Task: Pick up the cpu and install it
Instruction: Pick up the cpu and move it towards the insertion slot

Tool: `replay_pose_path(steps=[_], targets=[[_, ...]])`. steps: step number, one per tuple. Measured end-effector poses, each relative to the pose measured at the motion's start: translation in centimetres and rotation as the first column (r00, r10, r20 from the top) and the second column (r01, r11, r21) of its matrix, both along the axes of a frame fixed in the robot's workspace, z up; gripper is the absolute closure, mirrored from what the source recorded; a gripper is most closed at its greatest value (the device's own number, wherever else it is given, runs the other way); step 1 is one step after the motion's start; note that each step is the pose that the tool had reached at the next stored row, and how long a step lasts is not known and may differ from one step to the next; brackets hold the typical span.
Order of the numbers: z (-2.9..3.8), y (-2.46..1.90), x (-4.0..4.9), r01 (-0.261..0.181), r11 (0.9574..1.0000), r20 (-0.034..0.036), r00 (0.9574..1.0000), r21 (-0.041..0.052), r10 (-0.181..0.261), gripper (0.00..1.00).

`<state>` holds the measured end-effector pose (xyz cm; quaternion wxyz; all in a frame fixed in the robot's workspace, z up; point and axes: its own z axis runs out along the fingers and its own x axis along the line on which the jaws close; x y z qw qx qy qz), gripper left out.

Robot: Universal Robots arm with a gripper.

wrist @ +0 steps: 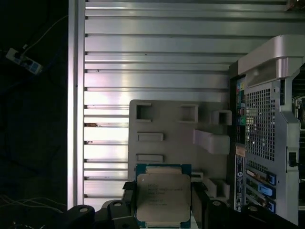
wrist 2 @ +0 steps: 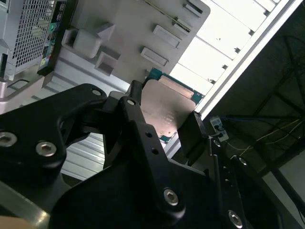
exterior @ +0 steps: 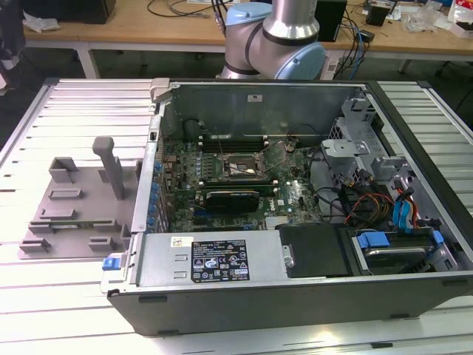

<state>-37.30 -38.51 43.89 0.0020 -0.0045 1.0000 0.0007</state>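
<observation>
Silver-topped cpu (wrist: pixel 163 195) | pinched in pincer (wrist: pixel 164 204), edge to edge | over grey plastic tray (wrist: pixel 167 124)

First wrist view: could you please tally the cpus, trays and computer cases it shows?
cpu: 1
tray: 1
case: 1
Total: 3
</observation>
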Motion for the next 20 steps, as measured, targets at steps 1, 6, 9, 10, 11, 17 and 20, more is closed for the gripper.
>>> replay_pose_path(steps=[1,6,9,10,11,17,20], targets=[[0.0,0.0,0.2,0.0,1.0,0.0001,1.0,0.0,0.0,0.45],[0.0,0.0,1.82,0.0,1.0,0.0,1.0,-0.0001,0.0,0.45],[0.0,0.0,3.1,0.0,1.0,-0.0001,1.0,-0.0001,0.0,0.45],[0.0,0.0,3.33,0.0,1.0,-0.0001,1.0,-0.0001,0.0,0.45],[0.0,0.0,3.77,0.0,1.0,0.0,1.0,-0.0001,0.0,0.45],[0.0,0.0,5.39,0.0,1.0,-0.0002,1.0,-0.0001,0.0,0.45],[0.0,0.0,6.99,0.0,1.0,-0.0004,1.0,-0.0001,0.0,0.45]])
